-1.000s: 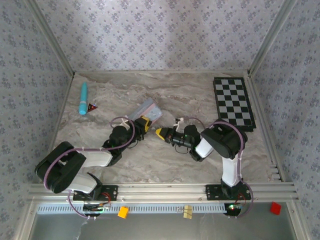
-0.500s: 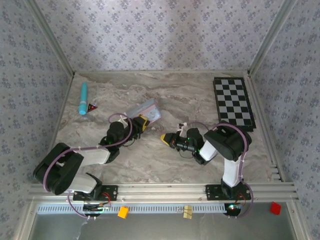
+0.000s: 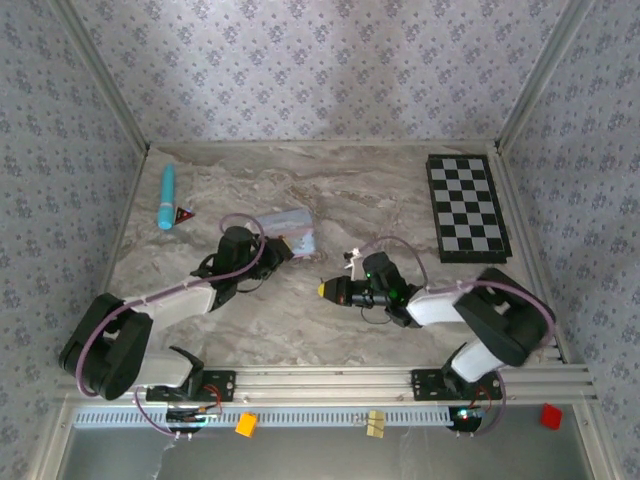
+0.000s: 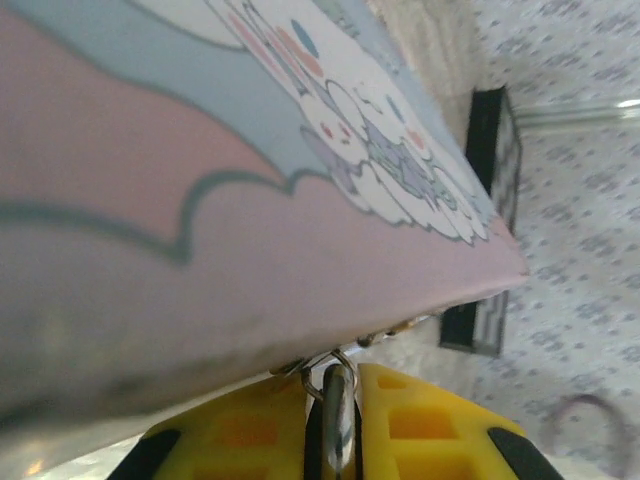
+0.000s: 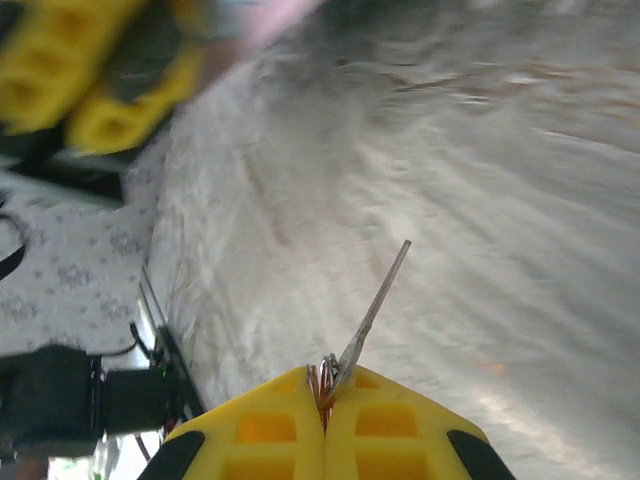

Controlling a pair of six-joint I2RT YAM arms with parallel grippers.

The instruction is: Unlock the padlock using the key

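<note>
The light-blue and pink cartoon tin (image 4: 200,200) looms close in the left wrist view. My left gripper (image 4: 338,375) is shut just below its edge on the padlock (image 4: 338,415). Its silver shackle shows between the yellow fingers and hooks a wire loop on the tin, while the black body is mostly hidden. From above, the left gripper (image 3: 275,246) sits against the tin (image 3: 296,228). My right gripper (image 5: 325,385) is shut on the key (image 5: 378,300) by its ring, the thin blade sticking out over bare table. In the top view the right gripper (image 3: 327,289) lies apart from the tin, on its near right.
A black-and-white chessboard (image 3: 467,205) lies at the back right. A blue tube (image 3: 167,195) and a small red-and-black triangle (image 3: 183,214) lie at the back left. The marble table (image 3: 380,190) is walled on three sides.
The left gripper has moved lower, the tin now lying flatter. The right arm has swung its elbow out right and the key gripper has drawn back toward the near edge.
</note>
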